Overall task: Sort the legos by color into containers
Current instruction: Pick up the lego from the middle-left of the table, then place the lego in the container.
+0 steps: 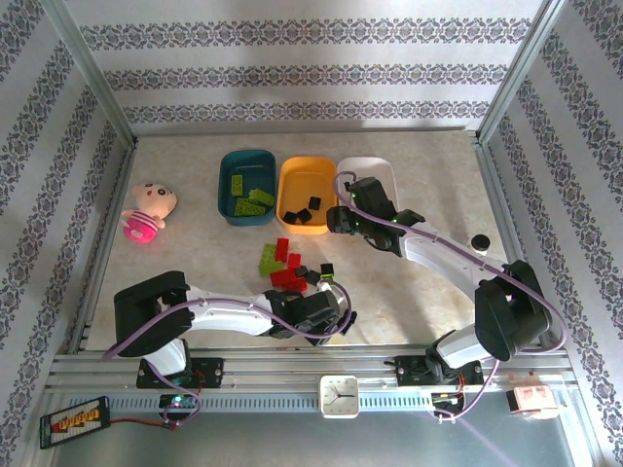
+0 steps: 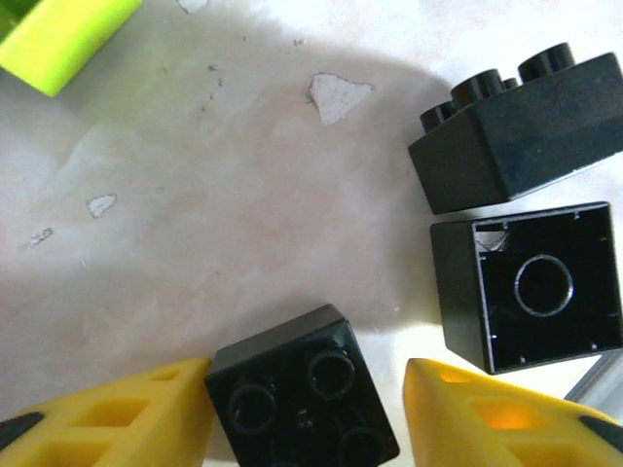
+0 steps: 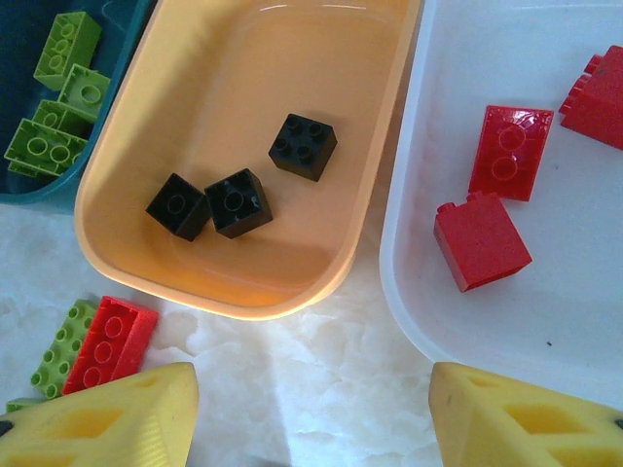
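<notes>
A black brick (image 2: 302, 394) is sat between the left fingers (image 2: 127, 409), whether squeezed cannot be told, and must be carried to the orange tub (image 3: 321, 68); the right fingers (image 3: 107, 418) are spread open.

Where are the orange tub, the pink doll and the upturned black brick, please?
orange tub (image 3: 302, 233): right wrist view, bare floor.
pink doll (image 1: 148, 211): top external view, its middle.
upturned black brick (image 2: 506, 326): left wrist view, hollow underside.

Pale marble-look tabletop (image 1: 195, 253) with worn patches (image 2: 341, 95), boxed on three sides by white wall panels (image 1: 292, 78) banded in grey floral pattern, silver metal corner posts (image 1: 92, 83), bright even light.
</notes>
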Robot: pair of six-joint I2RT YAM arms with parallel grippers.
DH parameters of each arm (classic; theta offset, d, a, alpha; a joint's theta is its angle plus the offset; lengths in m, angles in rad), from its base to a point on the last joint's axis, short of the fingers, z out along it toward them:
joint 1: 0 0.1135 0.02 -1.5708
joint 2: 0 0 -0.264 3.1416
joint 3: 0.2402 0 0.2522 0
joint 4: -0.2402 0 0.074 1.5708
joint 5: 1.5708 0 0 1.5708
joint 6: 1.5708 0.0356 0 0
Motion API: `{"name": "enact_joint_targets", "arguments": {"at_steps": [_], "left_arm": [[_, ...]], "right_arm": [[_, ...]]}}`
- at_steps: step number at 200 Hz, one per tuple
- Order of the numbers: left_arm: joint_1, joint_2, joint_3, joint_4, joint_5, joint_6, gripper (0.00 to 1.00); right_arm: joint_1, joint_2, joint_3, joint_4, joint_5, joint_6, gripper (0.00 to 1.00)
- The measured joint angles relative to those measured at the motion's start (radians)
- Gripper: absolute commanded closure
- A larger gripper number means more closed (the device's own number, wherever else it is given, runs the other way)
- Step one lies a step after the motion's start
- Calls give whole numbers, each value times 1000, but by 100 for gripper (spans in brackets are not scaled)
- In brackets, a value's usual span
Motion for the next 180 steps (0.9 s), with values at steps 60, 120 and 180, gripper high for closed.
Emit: {"name": "enact_joint_targets", "arguments": {"at_steps": [60,120,180], "left_arm": [[6,-23,-2,-14,-34,0,68],[285,-314,28,-13,-17,37,67],[647,-66,336,9,53,65,68]], "right_arm": [[0,-70,-59,0,-3,3,36],[0,-225,-185,0,-8,31,36],[3,-350,-309,-6,-14,56,36]]}}
